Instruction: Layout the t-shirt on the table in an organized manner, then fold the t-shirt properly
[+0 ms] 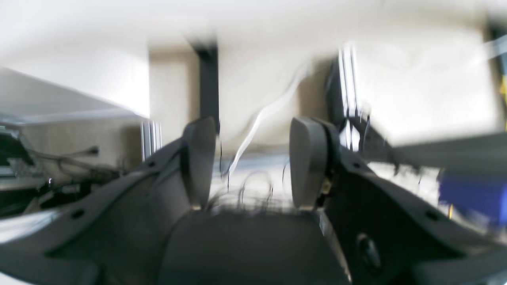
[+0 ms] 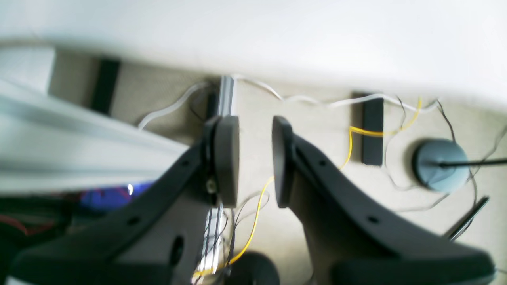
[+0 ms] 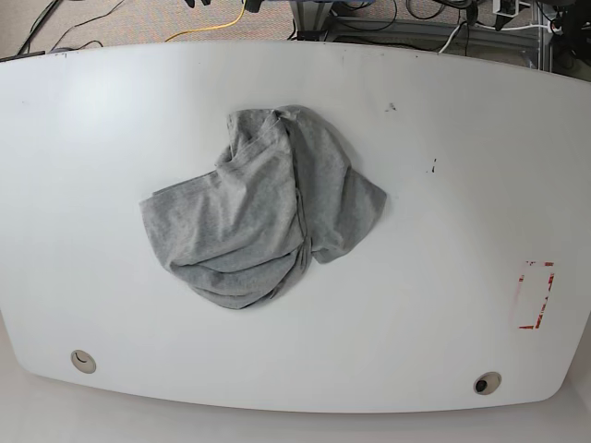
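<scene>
The grey t-shirt (image 3: 263, 208) lies crumpled in a loose heap near the middle of the white table (image 3: 443, 138), with folds overlapping and no lettering showing. Only the tips of both grippers appear at the top edge of the base view. In the left wrist view, which is blurred, my left gripper (image 1: 252, 134) stands open over the floor with nothing between its grey pads (image 1: 305, 162). My right gripper (image 2: 253, 126) also shows a gap between its pads (image 2: 227, 158) and holds nothing. Both wrist views look past the table's edge, away from the shirt.
A red dashed rectangle (image 3: 534, 295) marks the table at the right. Two round grommet holes (image 3: 83, 361) (image 3: 486, 382) sit near the front edge. Below the right gripper lie cables, a yellow wire (image 2: 348, 150), an aluminium post (image 2: 225, 95) and a round grey base (image 2: 440, 164) on carpet.
</scene>
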Available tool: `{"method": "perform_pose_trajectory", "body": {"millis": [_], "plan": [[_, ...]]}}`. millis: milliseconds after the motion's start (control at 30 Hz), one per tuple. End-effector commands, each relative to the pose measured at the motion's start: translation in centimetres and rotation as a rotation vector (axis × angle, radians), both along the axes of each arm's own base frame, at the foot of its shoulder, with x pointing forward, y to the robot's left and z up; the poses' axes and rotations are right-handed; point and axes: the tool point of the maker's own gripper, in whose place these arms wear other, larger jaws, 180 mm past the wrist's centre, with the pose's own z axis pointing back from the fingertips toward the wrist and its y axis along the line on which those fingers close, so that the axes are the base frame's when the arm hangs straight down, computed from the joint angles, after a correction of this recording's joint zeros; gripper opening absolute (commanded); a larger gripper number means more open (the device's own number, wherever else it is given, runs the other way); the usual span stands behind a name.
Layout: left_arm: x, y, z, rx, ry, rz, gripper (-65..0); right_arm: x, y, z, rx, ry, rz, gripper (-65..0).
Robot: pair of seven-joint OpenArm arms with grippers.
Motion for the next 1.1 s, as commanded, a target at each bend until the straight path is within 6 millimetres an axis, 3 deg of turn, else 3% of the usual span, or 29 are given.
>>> {"method": "perform_pose_trajectory", "body": {"millis": [0, 167, 267, 600, 833, 1067], "plan": [[1.5, 0.4, 2.3, 0.013, -0.074, -0.007, -37.5, 1.2, -0.6, 2.1, -0.02, -0.068, -0.021, -52.0], [3.8, 0.9, 4.9, 0.047, -0.163, -0.011, -37.5, 4.5, -0.8, 4.0, -0.033, -0.178, -0.038, -52.0], [6.1, 0.6, 6.5, 0.052, -0.243, -0.022, -37.5, 6.3, -0.9, 4.6, -0.036, -0.232, -0.038, -52.0], [11.8, -0.3, 8.9, 0.04, -0.42, -0.037, -37.1, 12.3, -1.7, 6.3, -0.06, -0.413, -0.05, -50.7], [15.0, -1.5, 10.2, 0.015, -0.515, -0.059, -37.1, 16.9, -2.9, 6.9, -0.083, -0.465, -0.077, -36.5], [17.9, -3.7, 10.8, -0.039, -0.574, -0.094, -36.9, 23.0, -4.8, 7.7, -0.115, -0.468, -0.115, -35.5]]}}
